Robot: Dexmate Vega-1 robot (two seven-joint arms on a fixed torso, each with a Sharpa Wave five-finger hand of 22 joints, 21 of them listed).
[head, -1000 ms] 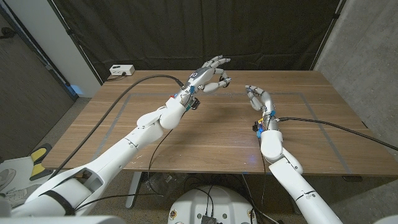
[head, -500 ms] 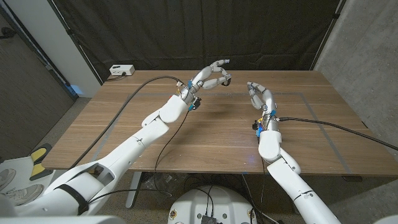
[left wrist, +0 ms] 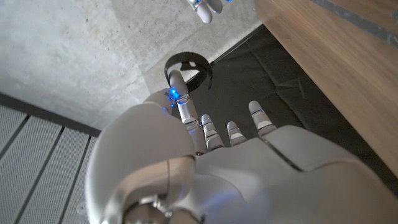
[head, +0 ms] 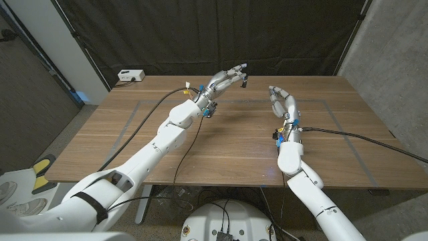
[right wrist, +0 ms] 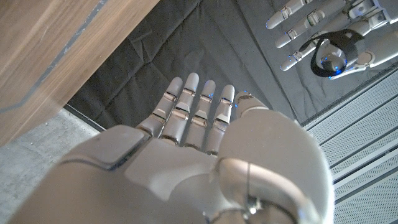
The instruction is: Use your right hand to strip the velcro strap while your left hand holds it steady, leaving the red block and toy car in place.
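The left hand (head: 224, 82) is raised above the far middle of the table (head: 234, 144), its fingers stretched long and nearly straight toward the dark backdrop. It carries the strap (head: 244, 82) at its fingertips. In the left wrist view the strap (left wrist: 186, 57) sits looped round the tip of one lit finger, while the others reach out beside it, a little apart.

The strap is a thin black band curled into a ring, well above the table's far edge. Curled so, it has no long axis to tell. The ring's opening faces roughly back along the hand toward the wrist camera.

The right hand (head: 282, 104) stands over the table to the right of the left hand and well apart from it. Its fingers are loosely curled toward the thumb, side by side and spread only slightly, holding and touching nothing.
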